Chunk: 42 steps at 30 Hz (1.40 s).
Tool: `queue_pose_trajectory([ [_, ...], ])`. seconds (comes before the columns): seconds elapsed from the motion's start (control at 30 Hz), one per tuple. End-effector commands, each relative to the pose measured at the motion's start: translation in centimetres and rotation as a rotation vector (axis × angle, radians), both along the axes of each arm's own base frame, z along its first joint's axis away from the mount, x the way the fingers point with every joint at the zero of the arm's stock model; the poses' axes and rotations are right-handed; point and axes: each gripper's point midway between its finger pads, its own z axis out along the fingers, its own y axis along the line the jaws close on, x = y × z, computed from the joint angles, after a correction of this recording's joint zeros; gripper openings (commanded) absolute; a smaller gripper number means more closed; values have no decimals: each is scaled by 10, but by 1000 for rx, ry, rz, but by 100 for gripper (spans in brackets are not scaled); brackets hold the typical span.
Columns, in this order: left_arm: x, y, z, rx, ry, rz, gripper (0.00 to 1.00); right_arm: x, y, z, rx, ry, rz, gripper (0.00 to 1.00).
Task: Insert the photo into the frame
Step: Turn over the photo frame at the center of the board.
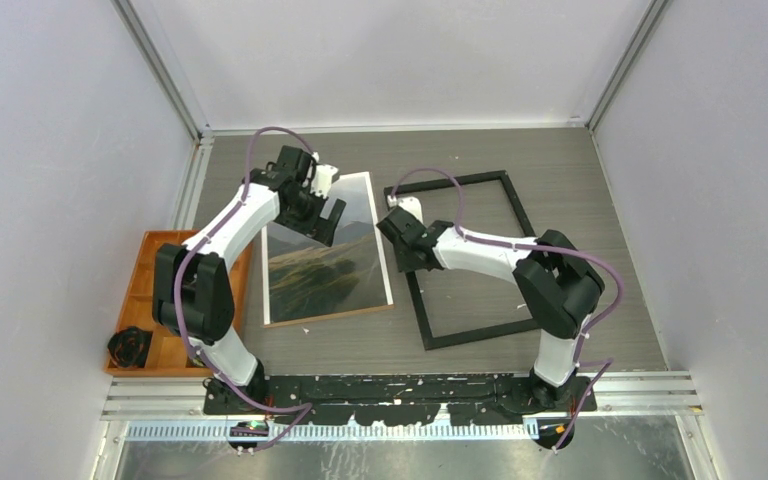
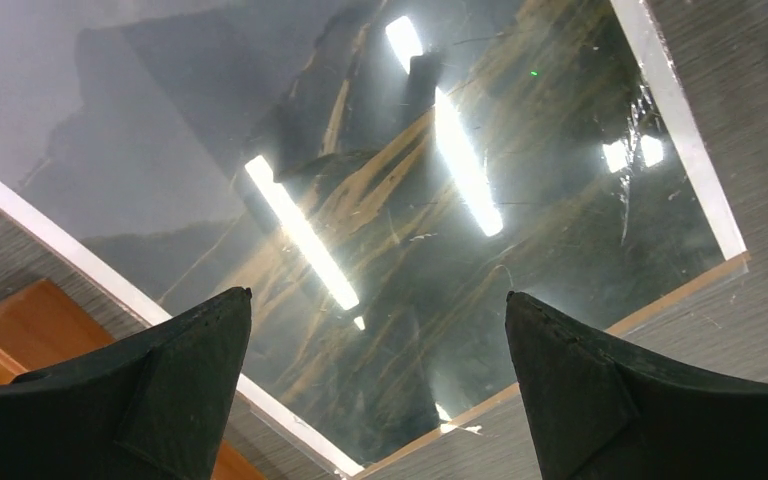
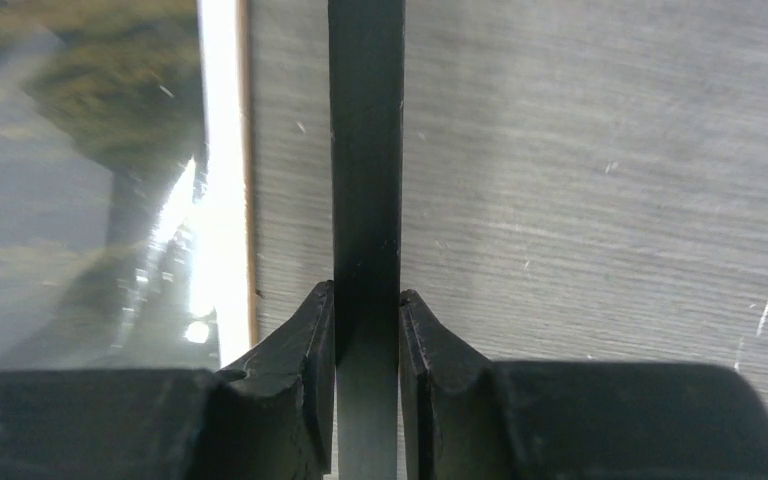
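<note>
Photo (image 2: 380,200) lies on the bench (image 2: 760,160) beneath your spread left fingers (image 2: 180,380); your right fingers (image 3: 305,350) pinch a rail of the frame (image 3: 365,150), photo edge just to their left.

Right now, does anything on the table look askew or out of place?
Nothing looks damaged. The frame lies skewed on the table, and the photo sits tilted too, with a brown board edge peeking out along its near side.

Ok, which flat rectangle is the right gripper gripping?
The empty black frame: the right gripper pinches its rail nearest the photo. The photo lies apart, below the open left gripper.
</note>
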Motion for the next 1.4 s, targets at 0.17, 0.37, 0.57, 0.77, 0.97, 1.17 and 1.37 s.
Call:
queue_pose_trajectory([
  [0.17, -5, -18, 21, -78, 78, 18, 100, 28, 34, 145, 230, -132, -56, 5],
  [0.37, -6, -37, 55, -195, 83, 8, 100, 22, 62, 214, 502, -106, -67, 4],
  [0.57, -6, -43, 91, -264, 27, -9, 100, 12, 84, 284, 755, -75, -14, 2],
  [0.77, -13, -40, 122, -391, 2, 7, 100, 6, 89, 329, 1005, -11, 9, 1],
  [0.97, -2, -17, 139, -423, -34, 104, 100, 10, 90, 351, 1266, 48, 6, 1],
  [1.17, -3, -20, 141, -456, -46, 97, 100, 14, 97, 364, 1425, 75, 51, 1],
  [1.37, 9, -19, 147, -464, -100, 127, 100, 20, 94, 364, 1546, 107, 39, 1],
])
